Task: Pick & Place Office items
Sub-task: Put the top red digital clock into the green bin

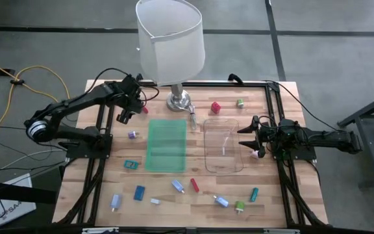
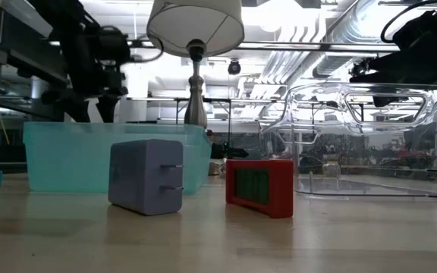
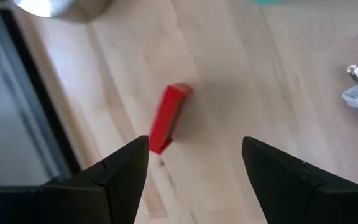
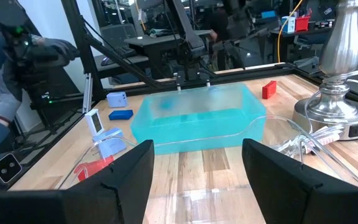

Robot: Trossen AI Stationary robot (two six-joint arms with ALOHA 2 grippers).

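Note:
My left gripper (image 1: pixel 132 110) hovers open near the table's far left, just left of the lamp base. In its wrist view, a flat red piece (image 3: pixel 168 118) lies on the wood ahead of the open fingers (image 3: pixel 194 146), untouched. My right gripper (image 1: pixel 243 136) is open at the right edge of the clear tray (image 1: pixel 223 162), pointing left over it (image 4: pixel 197 149). More office items are scattered on the table: a red cube (image 1: pixel 215 107), a green piece (image 1: pixel 239 103), a purple plug (image 1: pixel 132 134), and a teal flat piece (image 1: pixel 130 164). Several blue, red and green ones lie along the near edge.
A green translucent bin (image 1: pixel 166 146) sits mid-table beside the clear tray. A lamp with a white shade (image 1: pixel 171 39) and metal base (image 1: pixel 179 101) stands at the far edge, close to my left gripper. Black frame rails run along both table sides. A person's sleeve (image 4: pixel 5 74) shows beyond the table.

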